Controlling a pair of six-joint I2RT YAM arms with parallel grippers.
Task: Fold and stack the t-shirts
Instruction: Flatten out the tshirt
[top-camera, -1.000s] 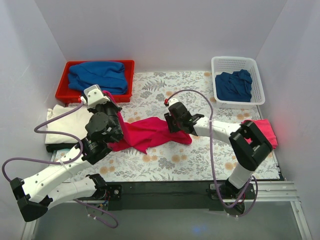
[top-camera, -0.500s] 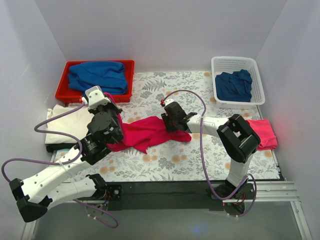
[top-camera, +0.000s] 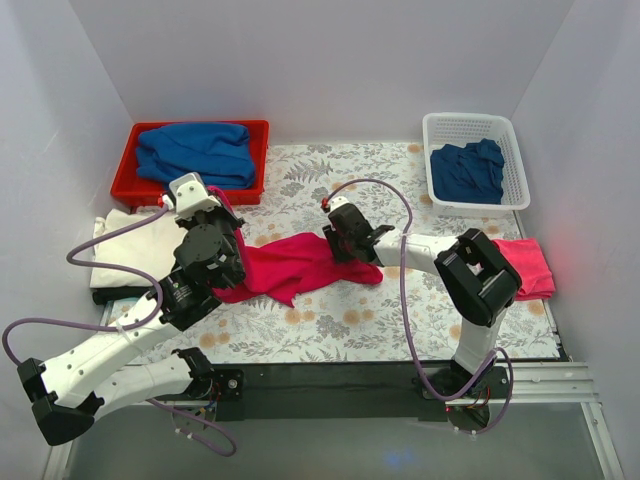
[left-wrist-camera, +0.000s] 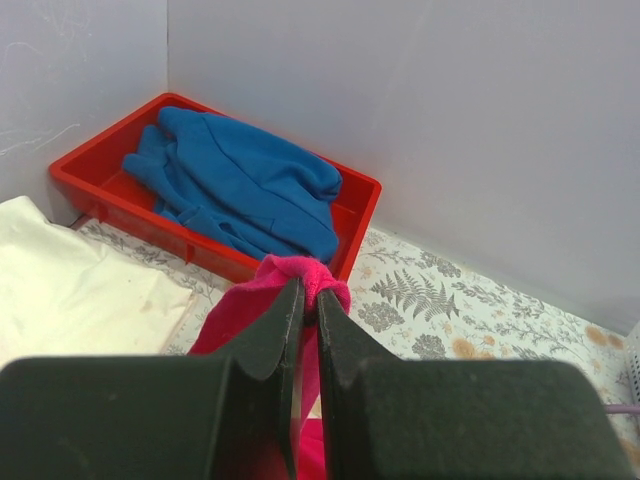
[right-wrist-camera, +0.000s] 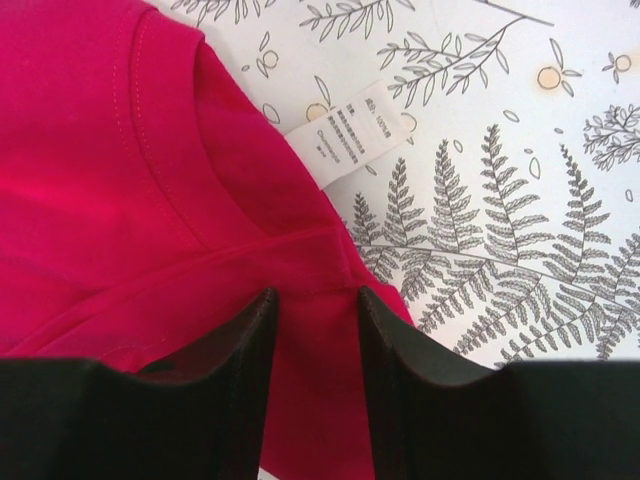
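Left wrist view first: my left gripper (left-wrist-camera: 308, 290) is clamped tight on a bunched fold of the crimson t-shirt (left-wrist-camera: 318, 272). A knot of cloth pokes out past the fingertips and the rest drops away below them. Beyond it the red tray (left-wrist-camera: 365, 195) sits against the back wall with a blue t-shirt (left-wrist-camera: 245, 180) heaped inside. The cream t-shirt (left-wrist-camera: 60, 290) lies flat at the lower left, beside the flowered cloth (left-wrist-camera: 450, 310).

Over to the right wrist view: my right gripper (right-wrist-camera: 313, 300) has its jaws parted, hanging over the shirt's neck end with crimson fabric showing in the gap. I can't tell whether the tips touch the cloth. The neckband (right-wrist-camera: 170, 120) curves up the picture, and the white neck label (right-wrist-camera: 350, 125) sticks out from it onto the fern print.

Now the top view: the crimson shirt lies across the middle of the table, long axis running left to right, its middle bulging a little toward the near side. Its left end rises into my left gripper, and the neck end points right and slightly near, under my right gripper. A second blue t-shirt (top-camera: 468, 170) fills the white basket (top-camera: 475, 207) at the far right. A pink t-shirt (top-camera: 535, 268) lies at the right edge, partly behind my right arm.
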